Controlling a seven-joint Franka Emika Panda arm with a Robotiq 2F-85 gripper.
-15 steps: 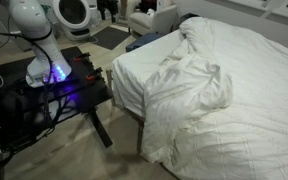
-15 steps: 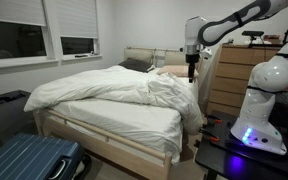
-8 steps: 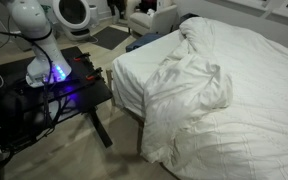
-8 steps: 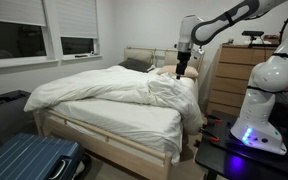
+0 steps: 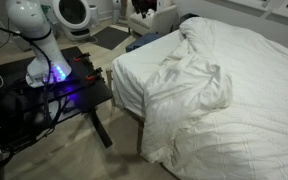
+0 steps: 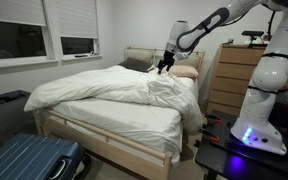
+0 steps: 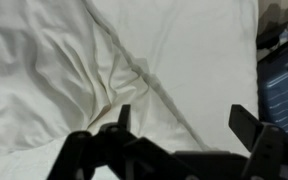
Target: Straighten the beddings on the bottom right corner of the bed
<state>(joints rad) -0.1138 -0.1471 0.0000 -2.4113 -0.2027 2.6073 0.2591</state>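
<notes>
The beddings [image 5: 209, 95] are a big white duvet, rumpled and folded back at the corner nearest the robot, which bares the sheet [image 5: 134, 68]. In an exterior view the bunched fold [image 6: 167, 95] lies on the wide white bed [image 6: 104, 138]. My gripper [image 6: 164, 66] hangs open above that bunch near the foot of the bed, touching nothing. It shows only as a dark shape at the top edge in an exterior view [image 5: 144, 5]. In the wrist view my gripper [image 7: 184, 118] stands open, with wrinkled beddings [image 7: 84, 60] below its black fingers [image 7: 124, 115].
The black robot stand [image 5: 59, 95] [image 6: 234, 150] sits beside the bed's corner. A blue suitcase [image 6: 29, 160] [image 7: 284, 85] lies on the floor by the bed. A wooden dresser [image 6: 229, 75], a pillow [image 6: 186, 72] and a white armchair [image 5: 156, 20] are nearby.
The arm has swung from beside the dresser out over the bed toward the bunched beddings. The gripper has stayed open; the beddings have not moved.
</notes>
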